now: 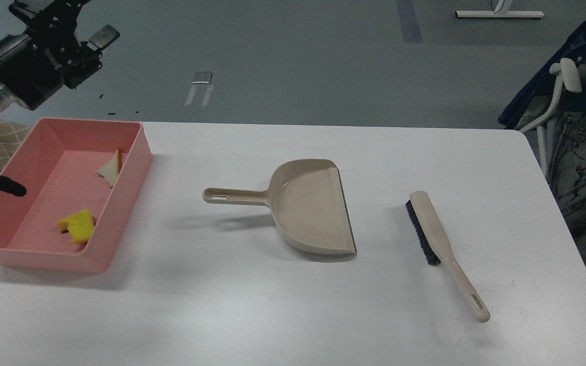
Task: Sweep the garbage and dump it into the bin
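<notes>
Both scraps, yellow piece [76,226] and bread slice [111,169], lie inside my pink bin [135,168] at the table's [293,315] left edge, nearest my raised left gripper [82,48], whose finger spread I cannot tell.

A white table [323,315] stands on grey floor [298,61], an office chair [562,96] beside it.

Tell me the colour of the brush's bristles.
The bristles are black, set along one side of the beige brush; the head view shows them clearly.
</notes>
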{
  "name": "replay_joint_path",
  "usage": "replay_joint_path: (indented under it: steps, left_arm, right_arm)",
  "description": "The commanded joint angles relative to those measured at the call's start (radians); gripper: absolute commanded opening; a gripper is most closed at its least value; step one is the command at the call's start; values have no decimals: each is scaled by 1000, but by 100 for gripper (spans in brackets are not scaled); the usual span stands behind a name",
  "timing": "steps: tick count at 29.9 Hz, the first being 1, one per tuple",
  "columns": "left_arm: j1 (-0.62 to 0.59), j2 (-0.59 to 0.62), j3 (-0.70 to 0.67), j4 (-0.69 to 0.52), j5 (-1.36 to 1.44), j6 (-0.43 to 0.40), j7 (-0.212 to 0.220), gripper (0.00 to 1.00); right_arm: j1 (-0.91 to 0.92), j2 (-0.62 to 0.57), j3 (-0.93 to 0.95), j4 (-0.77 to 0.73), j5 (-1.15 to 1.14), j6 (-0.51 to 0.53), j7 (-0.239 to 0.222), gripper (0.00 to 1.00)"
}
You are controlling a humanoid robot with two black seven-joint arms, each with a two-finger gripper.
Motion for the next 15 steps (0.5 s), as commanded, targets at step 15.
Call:
replay_joint_path:
  steps: [15]
  left_arm:
    - [-399,-556,119,718,-39,-100,-102,98]
  right_arm:
    - [312,661,138,-492,2,-59,150,98]
